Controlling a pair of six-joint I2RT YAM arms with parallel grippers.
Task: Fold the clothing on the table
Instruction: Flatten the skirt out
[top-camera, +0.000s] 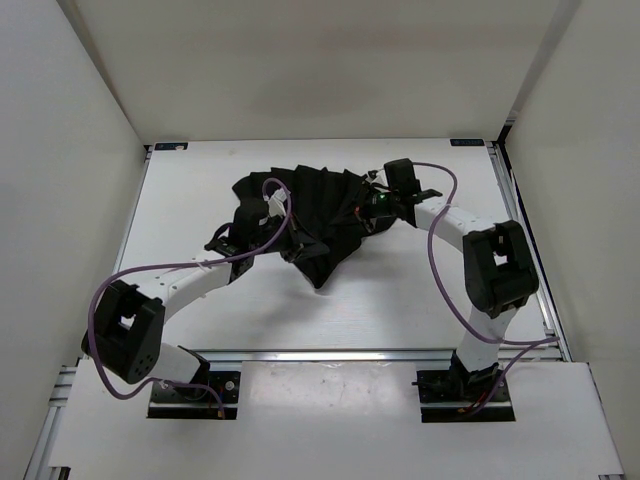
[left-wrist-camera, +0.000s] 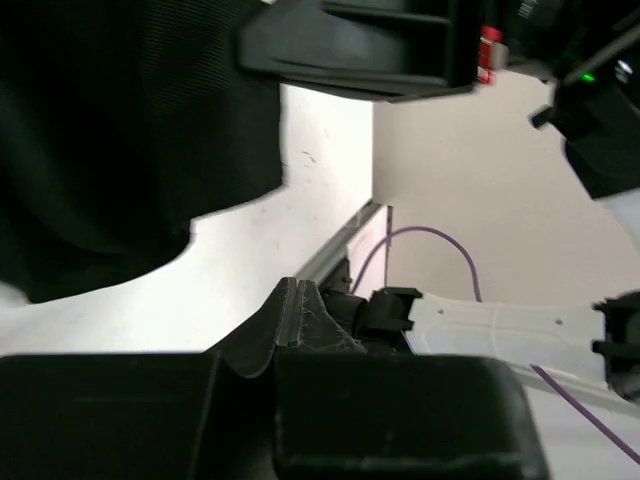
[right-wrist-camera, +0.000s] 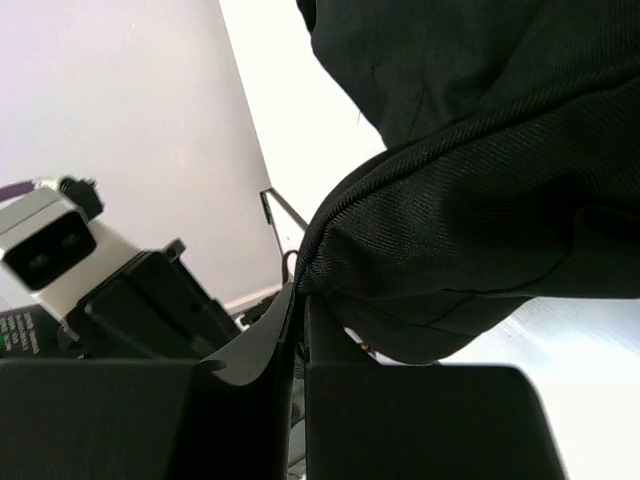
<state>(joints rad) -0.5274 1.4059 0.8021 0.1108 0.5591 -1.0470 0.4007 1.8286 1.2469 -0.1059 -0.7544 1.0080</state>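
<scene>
Both arms (top-camera: 200, 280) (top-camera: 455, 225) bend toward clothing (top-camera: 330, 205) (pinched).

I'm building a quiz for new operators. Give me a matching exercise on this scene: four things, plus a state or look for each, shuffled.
Things:
1 clothing
2 left gripper
3 right gripper
4 table

States:
A white, flat
B shut on the clothing's right edge
C black, crumpled mid-table
D shut, holding nothing

Pairs: 1-C, 2-D, 3-B, 4-A
</scene>
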